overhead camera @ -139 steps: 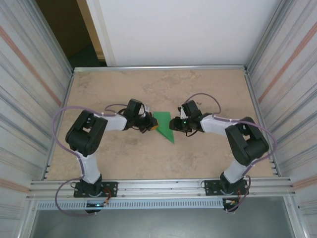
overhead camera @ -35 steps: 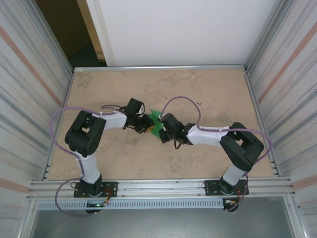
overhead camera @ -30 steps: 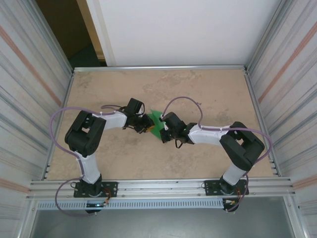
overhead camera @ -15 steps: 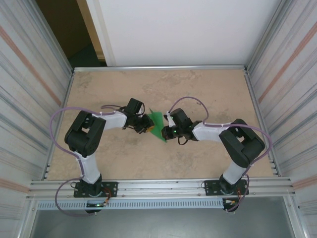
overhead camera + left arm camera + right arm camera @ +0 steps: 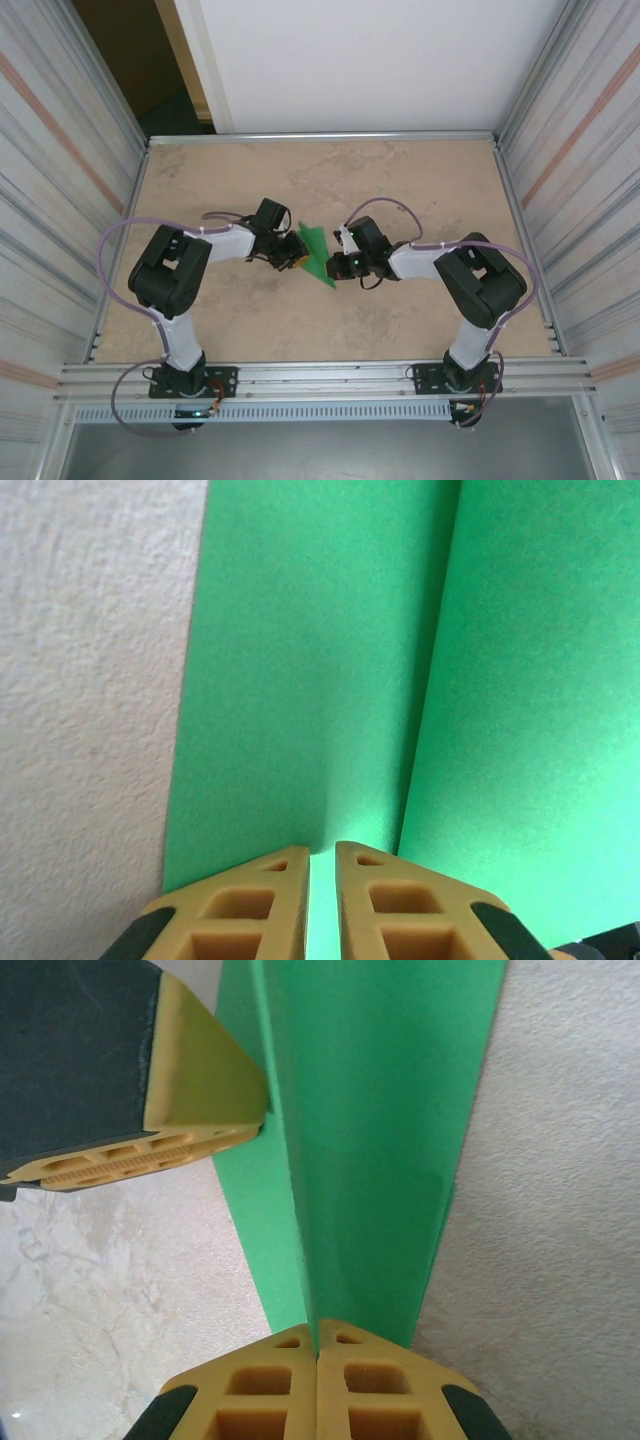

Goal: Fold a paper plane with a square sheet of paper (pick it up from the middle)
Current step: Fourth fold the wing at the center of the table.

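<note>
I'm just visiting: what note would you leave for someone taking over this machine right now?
Left gripper: nearly shut, pinching one side of the green paper.
Right gripper: shut on its raised crease from the opposite side.
The paper sits on the table between them.
Done: folded into a narrow pointed shape with a centre crease.
Left: probably shaping the wings, then letting go.

One paper plane, one left gripper, one right gripper, one table.

Bright even light, soft faint shadows, wrist views sharp, nearest edges slightly blurred
</note>
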